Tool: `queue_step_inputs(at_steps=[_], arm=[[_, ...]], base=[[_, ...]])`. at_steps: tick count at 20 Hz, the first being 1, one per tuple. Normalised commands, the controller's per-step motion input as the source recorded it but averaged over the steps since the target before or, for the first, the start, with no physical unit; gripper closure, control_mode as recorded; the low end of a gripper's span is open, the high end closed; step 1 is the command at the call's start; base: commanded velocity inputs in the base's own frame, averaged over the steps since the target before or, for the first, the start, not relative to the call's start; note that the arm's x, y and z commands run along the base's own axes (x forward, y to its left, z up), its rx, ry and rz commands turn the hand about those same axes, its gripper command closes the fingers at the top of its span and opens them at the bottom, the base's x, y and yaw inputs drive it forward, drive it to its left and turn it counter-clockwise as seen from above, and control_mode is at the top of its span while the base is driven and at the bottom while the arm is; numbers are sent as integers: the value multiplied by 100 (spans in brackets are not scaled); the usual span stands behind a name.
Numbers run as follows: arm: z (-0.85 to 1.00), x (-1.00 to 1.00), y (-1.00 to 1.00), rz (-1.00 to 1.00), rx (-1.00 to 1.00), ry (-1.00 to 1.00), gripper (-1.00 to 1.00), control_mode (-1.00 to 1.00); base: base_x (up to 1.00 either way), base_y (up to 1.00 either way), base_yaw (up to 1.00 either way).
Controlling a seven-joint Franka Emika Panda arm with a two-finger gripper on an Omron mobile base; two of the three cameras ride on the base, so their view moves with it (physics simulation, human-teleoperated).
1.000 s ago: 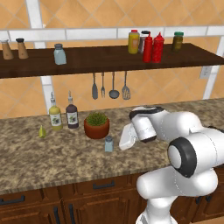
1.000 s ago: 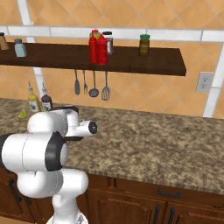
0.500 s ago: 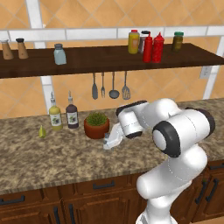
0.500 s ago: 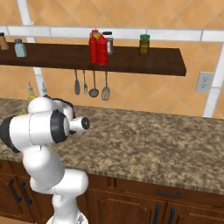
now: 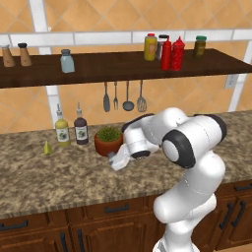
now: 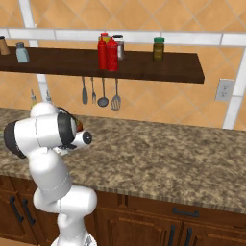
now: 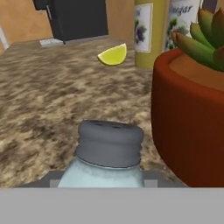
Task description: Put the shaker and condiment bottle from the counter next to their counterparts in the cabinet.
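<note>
Tool (image 5: 114, 161) at shaker (image 7: 107, 154), plant pot (image 7: 188, 124) beside

Pale shaker (image 7: 105, 162), grey cap, tilted between the gripper's fingers

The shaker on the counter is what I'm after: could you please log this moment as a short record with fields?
shaker: pale body, grey cap, tilted between the gripper's fingers, very close in the hand view
end effector: at the shaker, beside the plant pot; open or shut cannot be told
counterpart shaker: on the cabinet, left part
red bottles: two on the cabinet
nearby: lime wedge
</note>
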Motion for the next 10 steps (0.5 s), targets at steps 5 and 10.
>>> queue_step_inputs(at_steps=[5,10], arm=[[1,19,3,-2,-2,-2,100,-100],[25,1,0,-6,-7,-16,100,-100]], base=[[0,0,0],[0,0,0]])
